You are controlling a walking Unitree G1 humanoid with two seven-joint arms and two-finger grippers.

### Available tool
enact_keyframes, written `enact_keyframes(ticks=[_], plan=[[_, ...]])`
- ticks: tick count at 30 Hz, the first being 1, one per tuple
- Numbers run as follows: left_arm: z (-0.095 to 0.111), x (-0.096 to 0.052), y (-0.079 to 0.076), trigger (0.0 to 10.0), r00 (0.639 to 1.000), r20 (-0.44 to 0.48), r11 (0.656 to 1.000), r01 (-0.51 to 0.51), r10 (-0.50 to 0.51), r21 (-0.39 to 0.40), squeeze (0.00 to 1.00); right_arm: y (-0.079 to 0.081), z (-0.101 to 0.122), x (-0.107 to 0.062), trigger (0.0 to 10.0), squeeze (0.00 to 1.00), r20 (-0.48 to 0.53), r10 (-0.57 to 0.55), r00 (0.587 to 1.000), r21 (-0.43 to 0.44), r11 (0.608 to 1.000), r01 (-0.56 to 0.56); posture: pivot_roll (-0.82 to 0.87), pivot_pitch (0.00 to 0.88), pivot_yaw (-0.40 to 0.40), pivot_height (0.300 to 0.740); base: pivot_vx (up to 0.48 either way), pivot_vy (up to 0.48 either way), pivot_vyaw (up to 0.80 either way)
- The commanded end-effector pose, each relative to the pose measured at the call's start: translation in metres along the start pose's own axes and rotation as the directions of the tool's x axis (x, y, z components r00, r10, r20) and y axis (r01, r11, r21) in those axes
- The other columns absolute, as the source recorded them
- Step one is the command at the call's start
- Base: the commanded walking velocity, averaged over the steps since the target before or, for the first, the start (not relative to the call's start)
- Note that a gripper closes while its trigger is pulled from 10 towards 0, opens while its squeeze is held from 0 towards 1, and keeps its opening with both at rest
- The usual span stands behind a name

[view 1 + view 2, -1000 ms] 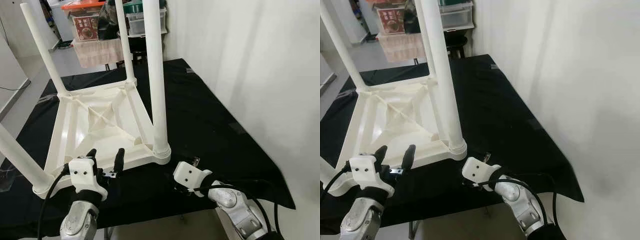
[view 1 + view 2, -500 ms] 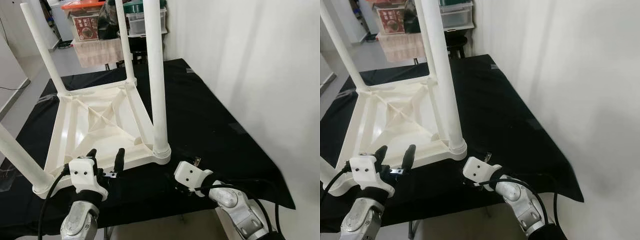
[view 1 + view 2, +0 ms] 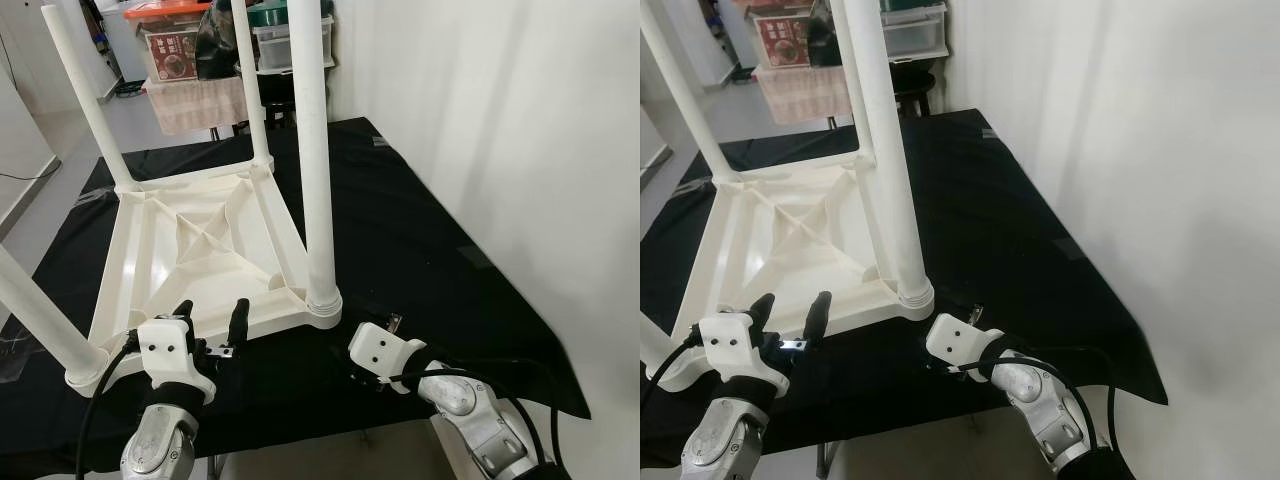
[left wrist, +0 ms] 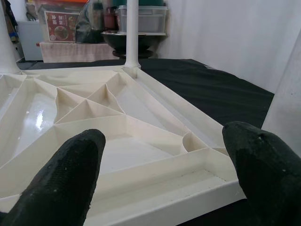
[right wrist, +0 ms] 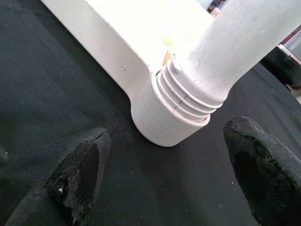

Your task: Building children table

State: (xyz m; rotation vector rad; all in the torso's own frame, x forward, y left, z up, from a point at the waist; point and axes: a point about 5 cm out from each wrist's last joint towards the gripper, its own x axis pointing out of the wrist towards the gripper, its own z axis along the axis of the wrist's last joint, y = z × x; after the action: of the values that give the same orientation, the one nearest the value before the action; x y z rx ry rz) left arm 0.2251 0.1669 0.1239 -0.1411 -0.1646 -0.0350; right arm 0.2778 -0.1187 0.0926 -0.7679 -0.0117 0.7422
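A white plastic children's table [image 3: 200, 240] lies upside down on a black-covered bench [image 3: 400, 230], its ribbed underside facing up. Several white legs stand up from its corners; the near right leg [image 3: 312, 150] sits in a threaded socket [image 5: 181, 106]. My left gripper [image 3: 210, 312] is open just short of the tabletop's near rim [image 4: 155, 183], holding nothing. My right gripper [image 5: 171, 155] is open low over the cloth, and it points at the base of the near right leg without touching it. Its white wrist housing [image 3: 385, 350] hides the fingers from above.
A white wall [image 3: 520, 130] runs close along the bench's right side. Behind the bench stand storage boxes [image 3: 175, 45] and a cloth-draped stand [image 3: 195, 100]. The bench's front edge [image 3: 300, 425] lies just beneath my wrists. Bare floor [image 3: 40, 150] shows at the far left.
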Motion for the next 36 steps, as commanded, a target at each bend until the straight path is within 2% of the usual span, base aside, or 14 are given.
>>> enact_keyframes(ticks=[1, 36], plan=[[0.002, -0.0013, 0.0019, 10.0, 1.0, 0.003, 1.0, -0.001, 0.001, 0.008, 0.0, 0.0025, 0.0006, -0.0014, 10.0, 0.0, 0.01, 0.008, 1.0, 0.002, 1.0, -0.008, -0.1, 0.0, 0.037, 0.74, 0.0, 0.0, 0.0], [0.0025, -0.0027, 0.0031, 10.0, 1.0, 0.003, 1.0, -0.007, 0.007, 0.002, 0.0, 0.0033, 0.0018, -0.0021, 10.0, 0.0, 0.014, 0.008, 1.0, 0.0, 1.0, -0.008, -0.1, 0.0, 0.038, 0.74, 0.0, 0.0, 0.0]])
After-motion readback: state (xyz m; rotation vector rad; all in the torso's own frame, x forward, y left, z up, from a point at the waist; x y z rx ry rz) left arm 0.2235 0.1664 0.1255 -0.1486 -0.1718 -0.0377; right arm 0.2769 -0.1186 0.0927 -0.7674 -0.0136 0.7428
